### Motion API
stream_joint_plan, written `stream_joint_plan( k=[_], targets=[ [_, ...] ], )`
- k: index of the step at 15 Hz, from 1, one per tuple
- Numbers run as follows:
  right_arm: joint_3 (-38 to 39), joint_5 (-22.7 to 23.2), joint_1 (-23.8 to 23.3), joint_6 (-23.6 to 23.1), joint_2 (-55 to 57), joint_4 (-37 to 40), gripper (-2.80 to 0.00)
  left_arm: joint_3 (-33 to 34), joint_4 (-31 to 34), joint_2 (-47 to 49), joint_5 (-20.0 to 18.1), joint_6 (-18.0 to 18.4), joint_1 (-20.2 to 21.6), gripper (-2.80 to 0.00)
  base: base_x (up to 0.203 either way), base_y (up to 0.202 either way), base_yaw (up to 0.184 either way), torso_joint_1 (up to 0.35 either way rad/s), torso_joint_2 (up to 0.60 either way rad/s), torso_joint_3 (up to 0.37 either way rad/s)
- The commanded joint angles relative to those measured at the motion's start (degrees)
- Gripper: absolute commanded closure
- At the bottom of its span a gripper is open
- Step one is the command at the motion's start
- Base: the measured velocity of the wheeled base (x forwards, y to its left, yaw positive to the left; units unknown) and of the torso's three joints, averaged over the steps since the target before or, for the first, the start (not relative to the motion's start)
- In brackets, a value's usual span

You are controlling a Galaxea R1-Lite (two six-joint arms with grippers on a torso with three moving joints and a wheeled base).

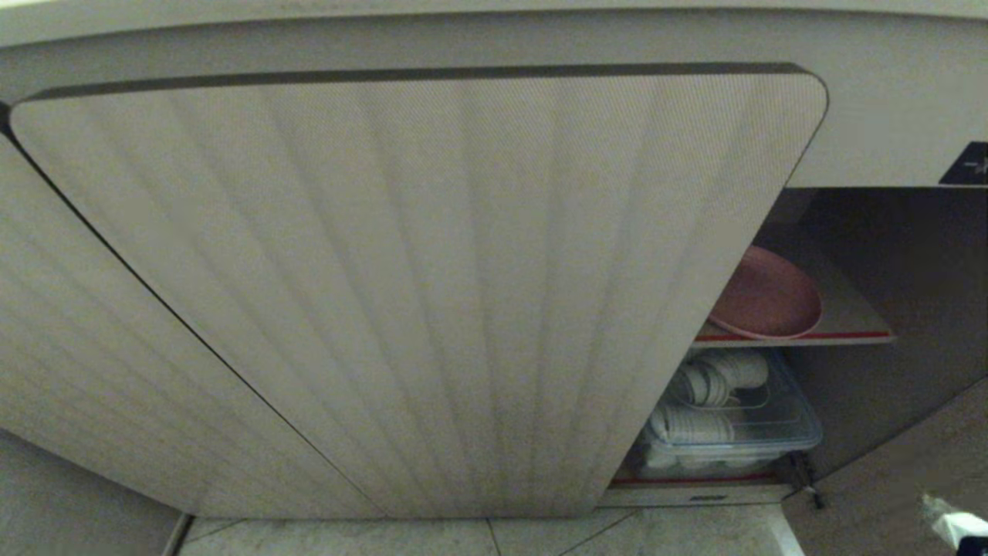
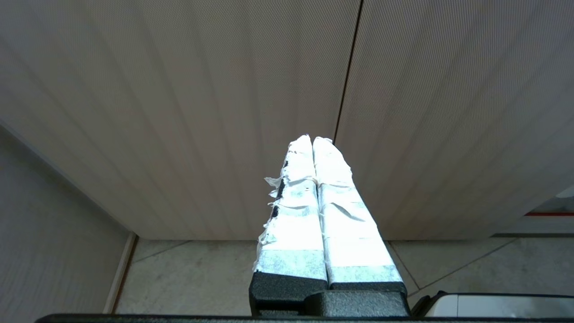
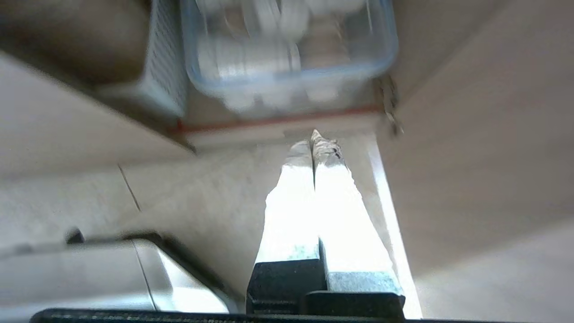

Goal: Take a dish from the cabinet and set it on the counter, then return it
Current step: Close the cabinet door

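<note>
The pink dish (image 1: 768, 297) lies on the red-edged upper shelf (image 1: 849, 333) inside the cabinet, partly hidden by the fluted door (image 1: 417, 293). The cabinet's right door (image 1: 895, 479) stands open. My right gripper (image 3: 312, 139) is shut and empty, low over the floor in front of the cabinet's bottom shelf; its taped fingertips (image 1: 953, 525) show at the head view's lower right corner. My left gripper (image 2: 312, 140) is shut and empty, parked facing the closed fluted doors. The counter shows only as a pale strip (image 1: 494, 15) along the top edge.
A clear plastic bin (image 1: 733, 425) of white dishes sits on the bottom shelf, under the pink dish. A pale perforated basket (image 3: 163, 67) stands beside it. Tiled floor (image 1: 540, 537) lies below. A small black label (image 1: 969, 164) sits at the upper right.
</note>
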Motion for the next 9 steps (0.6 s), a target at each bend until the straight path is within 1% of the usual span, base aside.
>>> stream_joint_plan(
  k=[1, 2, 4, 5, 6, 7, 8, 9],
  targets=[
    [0.01, -0.91, -0.48, -1.36, -11.61, 10.51, 0.0, 0.0, -0.04, -0.02, 0.0, 0.03, 0.0, 0.0, 0.0, 0.0, 0.0, 0.0, 0.0, 0.0],
    [0.04, -2.3, -1.02, -2.38, -14.42, 15.19, 0.0, 0.0, -0.04, -0.02, 0.0, -0.04, 0.0, 0.0, 0.0, 0.0, 0.0, 0.0, 0.0, 0.0],
    [0.08, -3.32, -1.58, -3.0, -18.79, 17.83, 0.0, 0.0, -0.04, -0.02, 0.0, 0.04, 0.0, 0.0, 0.0, 0.0, 0.0, 0.0, 0.0, 0.0],
    [0.09, -2.42, -1.65, -2.97, -21.31, 18.31, 0.0, 0.0, -0.04, -0.02, 0.0, 0.03, 0.0, 0.0, 0.0, 0.0, 0.0, 0.0, 0.0, 0.0],
    [0.09, 0.0, -1.68, -2.97, -24.09, 19.12, 0.0, 0.0, -0.04, -0.02, 0.0, -0.04, 0.0, 0.0, 0.0, 0.0, 0.0, 0.0, 0.0, 0.0],
    [0.07, 2.98, -1.7, -3.0, -27.66, 21.58, 0.0, 0.0, -0.04, -0.02, 0.0, -0.01, 0.0, 0.0, 0.0, 0.0, 0.0, 0.0, 0.0, 0.0],
    [-0.13, 4.58, -1.73, -3.13, -31.58, 24.85, 0.0, 0.0, -0.04, -0.02, 0.0, -0.04, 0.0, 0.0, 0.0, 0.0, 0.0, 0.0, 0.0, 0.0],
    [-0.17, 5.59, -1.74, -3.21, -34.49, 26.31, 0.0, 0.0, -0.04, -0.02, 0.0, 0.05, 0.0, 0.0, 0.0, 0.0, 0.0, 0.0, 0.0, 0.0]
  ],
)
